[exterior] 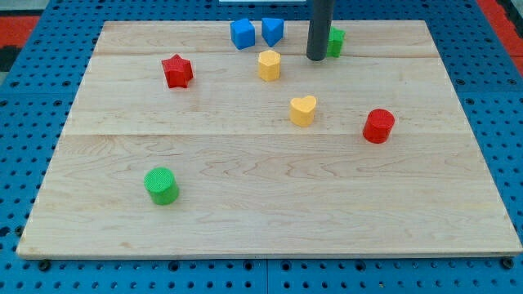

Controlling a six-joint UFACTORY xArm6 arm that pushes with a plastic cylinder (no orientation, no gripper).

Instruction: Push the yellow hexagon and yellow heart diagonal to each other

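The yellow hexagon (269,64) sits on the wooden board near the view's top, a little left of centre. The yellow heart (302,110) lies below it and to its right, a short gap apart. My tip (316,58) rests on the board to the right of the yellow hexagon and above the yellow heart, apart from both. The rod comes down from the view's top edge and hides part of a green block (336,41) just behind it.
Two blue blocks (242,34) (272,31) stand side by side at the top above the hexagon. A red star (176,71) is at the upper left, a red cylinder (378,126) at the right, a green cylinder (162,185) at the lower left. The board's edge (270,255) runs along the bottom.
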